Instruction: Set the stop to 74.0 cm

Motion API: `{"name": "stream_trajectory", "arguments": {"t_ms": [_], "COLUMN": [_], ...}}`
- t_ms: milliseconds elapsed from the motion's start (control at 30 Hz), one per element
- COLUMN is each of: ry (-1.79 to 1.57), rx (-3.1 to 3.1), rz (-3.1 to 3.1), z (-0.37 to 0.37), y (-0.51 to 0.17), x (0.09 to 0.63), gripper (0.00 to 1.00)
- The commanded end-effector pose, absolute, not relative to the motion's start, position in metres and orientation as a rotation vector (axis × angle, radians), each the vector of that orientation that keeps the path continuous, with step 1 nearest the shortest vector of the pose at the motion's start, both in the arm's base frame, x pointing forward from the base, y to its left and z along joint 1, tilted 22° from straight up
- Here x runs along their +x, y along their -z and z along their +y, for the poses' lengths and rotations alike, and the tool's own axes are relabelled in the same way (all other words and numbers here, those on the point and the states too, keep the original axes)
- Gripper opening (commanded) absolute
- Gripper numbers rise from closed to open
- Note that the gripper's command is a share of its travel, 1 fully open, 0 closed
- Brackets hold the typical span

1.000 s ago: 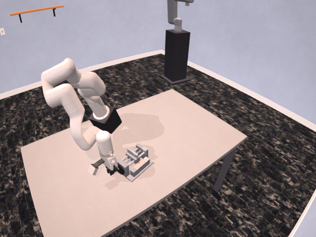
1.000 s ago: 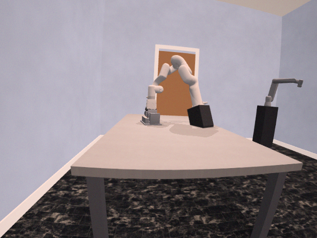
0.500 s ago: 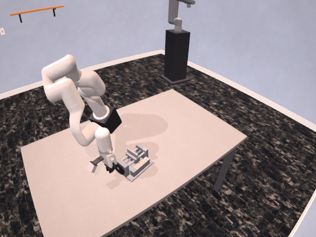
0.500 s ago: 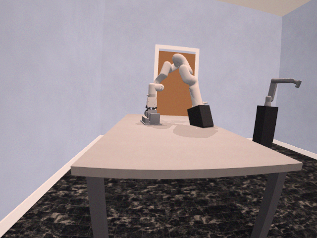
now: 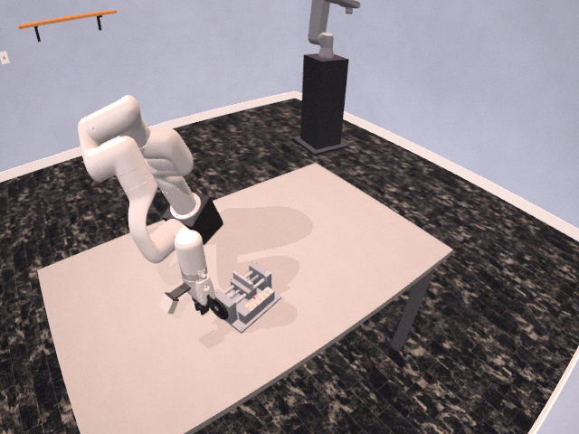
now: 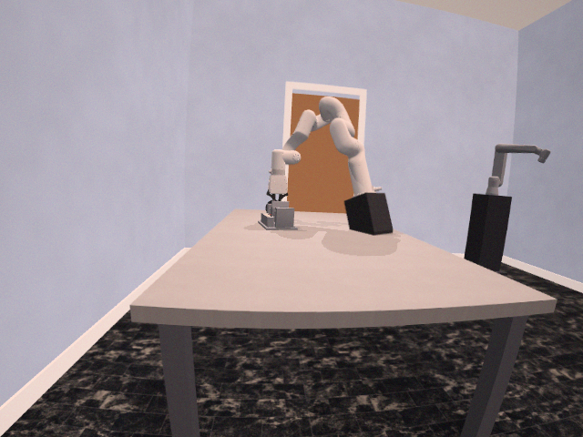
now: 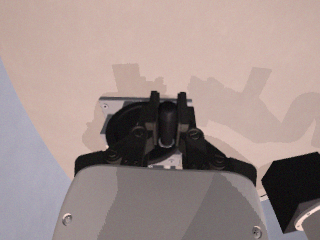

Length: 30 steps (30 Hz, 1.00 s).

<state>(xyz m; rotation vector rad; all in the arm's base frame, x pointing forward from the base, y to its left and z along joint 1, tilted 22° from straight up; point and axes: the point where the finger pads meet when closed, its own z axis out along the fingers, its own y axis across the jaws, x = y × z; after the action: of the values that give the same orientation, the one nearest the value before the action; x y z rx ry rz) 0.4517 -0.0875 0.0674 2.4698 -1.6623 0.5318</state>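
Black handwheel (image 7: 134, 130) sits directly under the tool (image 7: 168, 135), whose fingers clamp its handle.

- The white arm (image 5: 140, 186) rises from its base, folds over at a high elbow and doubles back down.
- Its last link (image 5: 189, 254) hangs near vertical, wrist pointing at the table.
- The gripper (image 5: 204, 308) is clamped on the dark handwheel (image 5: 217, 310), one finger (image 7: 155, 108) either side of the grip in the wrist view.
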Motion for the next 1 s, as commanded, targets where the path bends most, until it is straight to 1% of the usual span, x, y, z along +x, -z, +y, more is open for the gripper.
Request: {"name": "stream_trajectory", "arguments": {"t_ms": [0,467,967], "ry": [-0.541,-0.541,-0.541], "rx": [2.475,2.475,2.475], "rz": [-1.660,-1.660,-1.660], "z": [-0.082,-0.069,-0.071], "y": [-0.075,-0.078,-0.054], "x": [0.459,0.488,0.509], "gripper": [0.06,0.06,0.06]}}
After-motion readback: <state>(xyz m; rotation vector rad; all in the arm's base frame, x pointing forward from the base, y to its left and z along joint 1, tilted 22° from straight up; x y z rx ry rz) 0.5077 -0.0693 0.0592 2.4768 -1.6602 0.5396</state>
